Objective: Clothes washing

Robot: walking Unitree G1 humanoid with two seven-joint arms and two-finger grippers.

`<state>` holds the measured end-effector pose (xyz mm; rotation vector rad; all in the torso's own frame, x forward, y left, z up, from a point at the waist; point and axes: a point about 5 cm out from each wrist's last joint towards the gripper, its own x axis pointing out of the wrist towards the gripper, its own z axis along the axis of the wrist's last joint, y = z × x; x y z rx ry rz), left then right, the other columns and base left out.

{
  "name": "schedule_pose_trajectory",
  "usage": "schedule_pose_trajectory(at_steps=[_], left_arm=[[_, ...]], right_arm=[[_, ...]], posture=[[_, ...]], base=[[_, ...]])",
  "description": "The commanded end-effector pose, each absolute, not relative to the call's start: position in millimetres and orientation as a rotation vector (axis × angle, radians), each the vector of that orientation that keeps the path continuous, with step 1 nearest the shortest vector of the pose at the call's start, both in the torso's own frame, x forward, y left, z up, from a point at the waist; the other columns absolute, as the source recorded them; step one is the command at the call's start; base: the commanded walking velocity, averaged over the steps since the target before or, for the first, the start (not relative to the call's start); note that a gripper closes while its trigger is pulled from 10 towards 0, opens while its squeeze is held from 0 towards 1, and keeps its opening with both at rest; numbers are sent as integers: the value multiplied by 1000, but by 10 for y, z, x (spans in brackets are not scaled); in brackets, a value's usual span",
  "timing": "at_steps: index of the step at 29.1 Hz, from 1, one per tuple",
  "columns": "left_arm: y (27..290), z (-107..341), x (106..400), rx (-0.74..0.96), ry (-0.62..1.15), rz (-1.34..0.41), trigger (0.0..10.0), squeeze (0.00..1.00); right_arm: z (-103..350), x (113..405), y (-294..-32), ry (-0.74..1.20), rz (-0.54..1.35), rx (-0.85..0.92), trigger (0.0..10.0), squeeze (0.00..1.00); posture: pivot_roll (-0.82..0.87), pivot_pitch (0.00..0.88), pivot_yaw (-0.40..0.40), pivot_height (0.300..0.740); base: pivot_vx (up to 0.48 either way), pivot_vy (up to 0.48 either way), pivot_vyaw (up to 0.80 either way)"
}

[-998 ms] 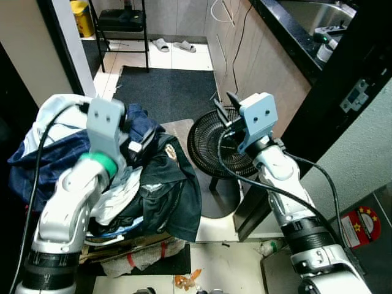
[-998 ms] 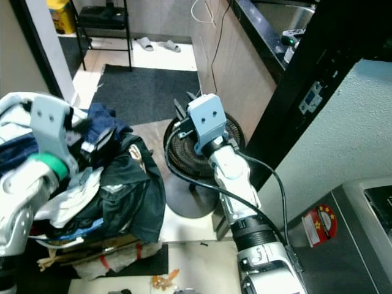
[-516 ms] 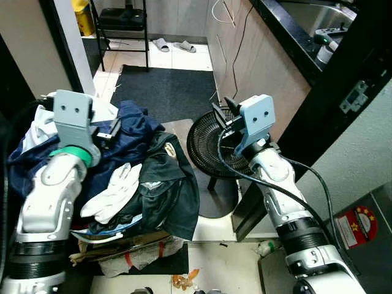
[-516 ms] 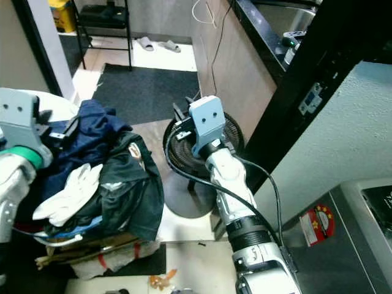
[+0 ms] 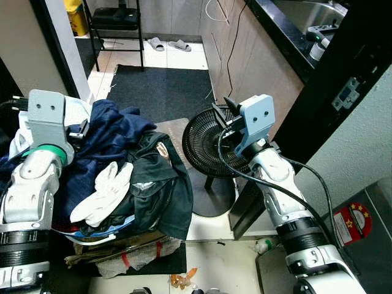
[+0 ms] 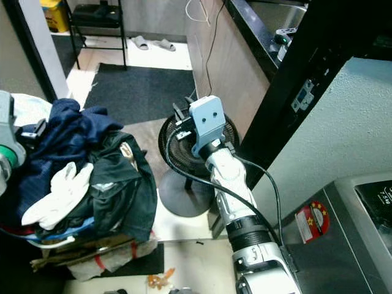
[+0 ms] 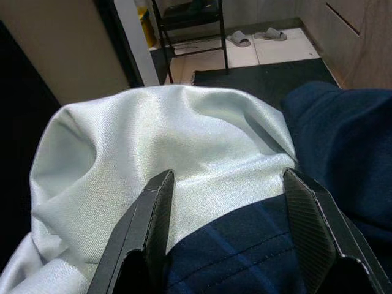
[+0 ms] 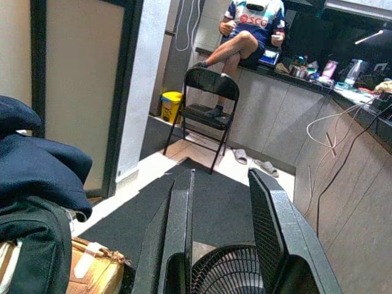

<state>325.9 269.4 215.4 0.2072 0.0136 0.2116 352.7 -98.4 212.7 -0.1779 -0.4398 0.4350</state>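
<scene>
**L arm on the pile, R arm parked over the fan**

Clothes pile (image 5: 122,177) sits low at robot's left, heaped on a box/bag, beside the floor fan (image 5: 211,144). Left gripper (image 7: 229,236) is right at the pile's far-left top: fingers spread wide, nothing pinched, tips resting on/just over a pale grey garment (image 7: 153,141) w/ navy cloth (image 7: 343,128) touching it on one side. So target lies directly under and ahead of L fingers; L arm is clearly nearer. Right gripper (image 8: 223,239) hangs over the fan, well apart from the pile, fingers parted, empty. Pile has no clean long axis; prob. runs front-to-back, hard to tell. White glove (image 5: 101,193) lies on top, fingers pointing away from robot.
</scene>
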Motion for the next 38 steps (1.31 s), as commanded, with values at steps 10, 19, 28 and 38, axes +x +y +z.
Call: schedule_pose_trajectory(at_steps=[10,19,28,38], left_arm=[[2697,1679,3132,243,279,134,10000,0],[2725,1746,3158,232,231,166,0,0],[2707,1853,3169,244,172,160,0,0],[2576,2297,3237,209,-30,153,0,0]], right_arm=[[2086,3533,-1021,-419,416,-160,10000,0],[2087,3534,-1013,-420,415,-153,10000,0],[2093,3539,-1023,-420,409,-150,10000,0],[2133,3542,-1018,-432,406,-141,10000,0]], posture=[[48,67,-41,740],[47,67,-43,740],[43,67,-42,740],[43,61,-45,740]], base=[[0,0,0],[0,0,0],[0,0,0],[0,0,0]])
